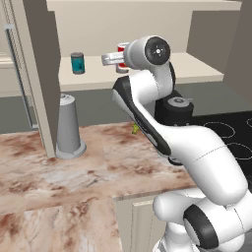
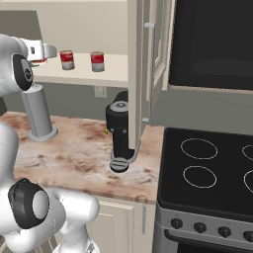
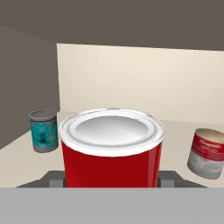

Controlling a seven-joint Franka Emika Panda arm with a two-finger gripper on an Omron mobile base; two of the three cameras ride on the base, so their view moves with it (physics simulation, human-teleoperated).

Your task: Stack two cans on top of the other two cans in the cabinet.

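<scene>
My tool [image 1: 117, 60] is inside the cabinet [image 1: 147, 29], pinching the red can [image 3: 111, 148] by its sides, one finger [image 3: 54, 178] on each flank. The hand view shows its pale lid close up. The teal can [image 1: 78, 63] stands on the shelf [image 1: 197, 69] well off to my left. Two red-and-silver cans [image 2: 66, 60] [image 2: 97, 61] stand near each other on the shelf to my right. Below, on the worktop [image 1: 74, 172], stand a grey cone-shaped holder [image 1: 68, 128] and a black appliance [image 2: 120, 133].
</scene>
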